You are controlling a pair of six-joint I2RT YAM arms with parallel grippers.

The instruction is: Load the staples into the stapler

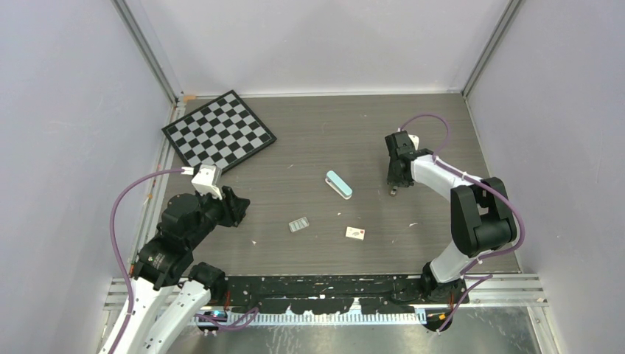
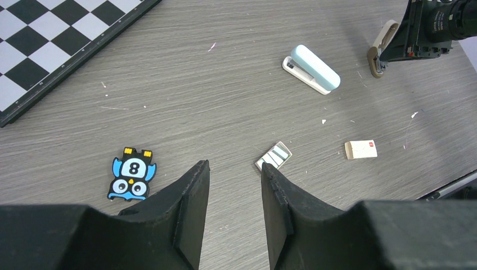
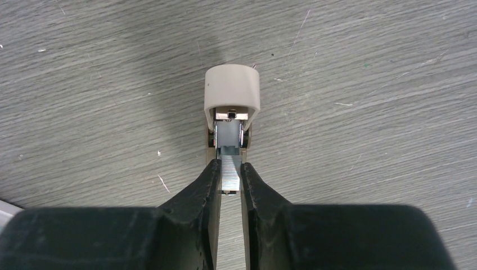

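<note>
Grey wood-grain table [image 1: 309, 140] is closed by pale walls on three sides, with metal rails along its left and right edges. A chessboard [image 1: 219, 129] fills the far left corner, and its left corner reaches the rail. The far middle and the far right of the surface are bare, so there is free room beyond both arms. The stapler [image 1: 339, 184] lies in the middle of the table, its blue top down on the white base, apart from both grippers. The loose staples [image 1: 298, 224] lie nearer to the arm bases, left of a small white box [image 1: 357, 233] with a red mark.

The top view does not show what the right gripper [image 1: 394, 188] carries. The right wrist view does: the two fingers are pinched on a staple strip [image 3: 230, 175]. The far end of the strip reaches a silver channel [image 3: 229, 135] under a tan rounded block [image 3: 232, 90] that stands on the table. The left gripper [image 2: 234, 169] hangs over the table with its jaws parted and nothing between them. Only the left wrist view shows a black-and-blue gadget [image 2: 132, 174] with the number 8, which the left arm covers in the top view.

The loose staples seem to sit in a shallow white holder. The white box lies flat, and I cannot tell what is inside.
</note>
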